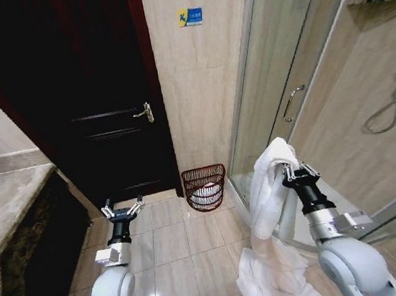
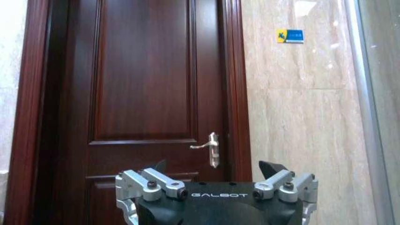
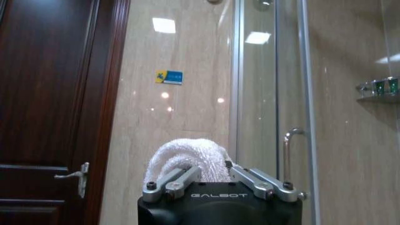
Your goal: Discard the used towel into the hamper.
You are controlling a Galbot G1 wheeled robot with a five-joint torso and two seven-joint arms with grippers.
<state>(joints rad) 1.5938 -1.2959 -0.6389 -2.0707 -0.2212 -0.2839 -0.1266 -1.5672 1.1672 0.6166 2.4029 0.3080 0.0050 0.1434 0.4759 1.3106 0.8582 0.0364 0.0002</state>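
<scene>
The right gripper [image 1: 297, 174] pinches the white towel [image 1: 272, 189] high so it hangs clear for the hamper [image 1: 205, 187], while the left gripper [image 1: 122, 210] idles spread

A white towel [image 1: 269, 182] with a looped weave hangs in folds at right, beside a dark reddish-brown wire basket [image 1: 204, 178] of thin upright ribs holding something white. The door [image 2: 150, 93] at far left is deep red-brown wood with a silver-coloured handle [image 2: 211, 147]. The wall [image 1: 197, 83] is beige veined stone carrying a small blue-and-yellow sticker [image 1: 190, 17]. The floor tiles [image 1: 173, 241] are pale cream, and the counter [image 1: 6, 207] at near left is mottled beige.
</scene>
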